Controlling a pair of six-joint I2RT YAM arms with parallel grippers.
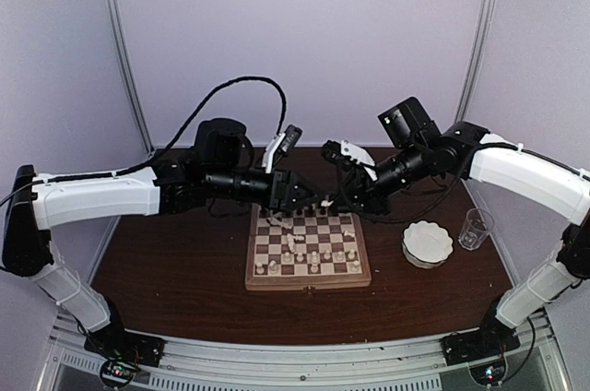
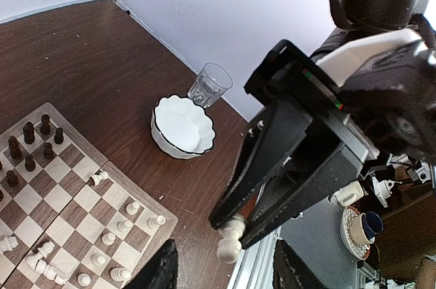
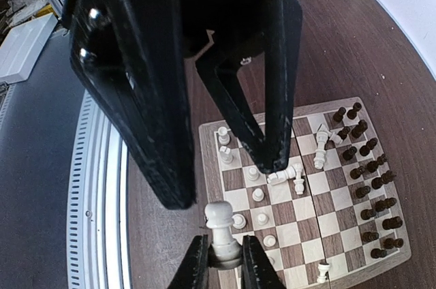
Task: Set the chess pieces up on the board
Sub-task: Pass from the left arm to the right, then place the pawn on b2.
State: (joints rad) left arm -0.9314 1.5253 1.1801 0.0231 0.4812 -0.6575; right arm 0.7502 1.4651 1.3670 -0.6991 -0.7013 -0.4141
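Where the two arms meet above the far edge of the board (image 1: 309, 278), the top camera shows us the left gripper (image 1: 309, 197) and the right gripper (image 1: 337, 195) almost tip to tip. They are too small there for us to tell how their fingers stand. The board lies mid-table (image 1: 175, 271), with cream pieces (image 1: 313, 260) dotted over its near rows. A white bowl (image 1: 428, 243) and a clear glass (image 1: 475, 228) sit to its right.

From the left wrist we see the left fingers (image 2: 158, 272) only as two dark tips at the bottom edge, set wide apart and gripping nothing. Just beyond them, the right gripper's black jaws pinch a single cream piece (image 2: 230, 241), held in the air off the board's corner. Dark pieces (image 2: 27, 146) stand at the board's far end.

From the right wrist we find the right fingers (image 3: 197, 265) drawn narrow on the base of that cream piece, which stands upright between them. The left gripper's two large fingers spread wide above it, one on either side. Below, dark pieces stand in files along one side of the board, and several cream ones lie toppled near its middle.
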